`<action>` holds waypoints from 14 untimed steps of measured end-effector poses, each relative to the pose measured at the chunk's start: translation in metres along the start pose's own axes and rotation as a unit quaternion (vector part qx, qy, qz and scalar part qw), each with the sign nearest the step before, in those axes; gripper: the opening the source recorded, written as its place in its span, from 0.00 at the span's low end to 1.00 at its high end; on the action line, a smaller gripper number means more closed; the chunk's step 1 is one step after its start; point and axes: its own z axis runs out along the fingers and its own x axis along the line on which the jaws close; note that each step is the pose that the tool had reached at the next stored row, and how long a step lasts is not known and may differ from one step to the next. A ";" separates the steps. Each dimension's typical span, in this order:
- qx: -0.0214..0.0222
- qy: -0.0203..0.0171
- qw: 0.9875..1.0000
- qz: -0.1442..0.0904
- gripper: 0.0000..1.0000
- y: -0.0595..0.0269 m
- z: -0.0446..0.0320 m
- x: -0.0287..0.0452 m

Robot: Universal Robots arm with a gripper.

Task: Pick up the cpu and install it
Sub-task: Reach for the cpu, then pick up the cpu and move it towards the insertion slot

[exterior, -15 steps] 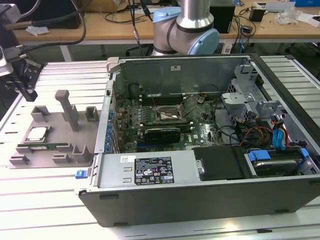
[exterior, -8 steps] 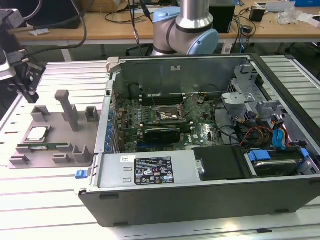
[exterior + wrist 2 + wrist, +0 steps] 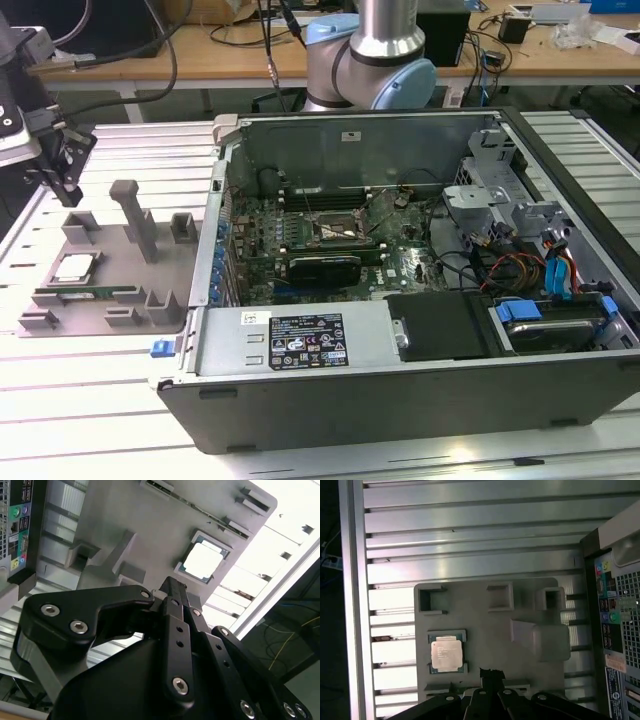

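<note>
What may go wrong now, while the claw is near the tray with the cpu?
1. The shut claw hangs beside the cpu, not over it; lowered like this, it may strike the grey tray.
2. The cpu lies in a snug recess, so a tilted lift may jam it.
3. The tray's upright post stands close and might be bumped.

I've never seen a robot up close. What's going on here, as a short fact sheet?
gripper: shut, holding nothing, up above the grey tray, not touching the cpu
cpu: lies flat in its recess on the grey tray, not yet picked up
grey tray: on the slatted table, at the exterior view's left of the computer case
memory stick: lies in a slot of the tray, beside the cpu
computer case: side open, board exposed
socket: black frame on the board inside the case
</note>
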 end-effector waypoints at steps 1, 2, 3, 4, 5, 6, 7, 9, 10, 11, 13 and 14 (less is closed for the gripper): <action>0.000 0.000 1.000 0.000 0.11 0.0023 0.0015 0.0013; 0.000 0.000 1.000 0.000 0.11 0.0049 0.0030 0.0031; 0.000 0.000 1.000 0.001 0.11 0.0063 0.0040 0.0047; 0.000 0.000 1.000 0.001 0.11 0.0069 0.0049 0.0066; 0.000 0.000 1.000 0.001 0.11 0.0070 0.0056 0.0081; 0.000 0.000 1.000 0.001 0.11 0.0069 0.0058 0.0085; 0.000 0.000 1.000 0.000 0.11 0.0069 0.0058 0.0086; 0.000 0.000 1.000 0.001 0.11 0.0069 0.0058 0.0089; 0.000 0.000 1.000 0.001 0.11 0.0069 0.0058 0.0089; 0.000 0.000 1.000 0.001 0.11 0.0069 0.0058 0.0089; 0.000 0.000 1.000 0.001 0.11 0.0069 0.0058 0.0089; 0.000 0.000 1.000 0.001 0.11 0.0069 0.0058 0.0089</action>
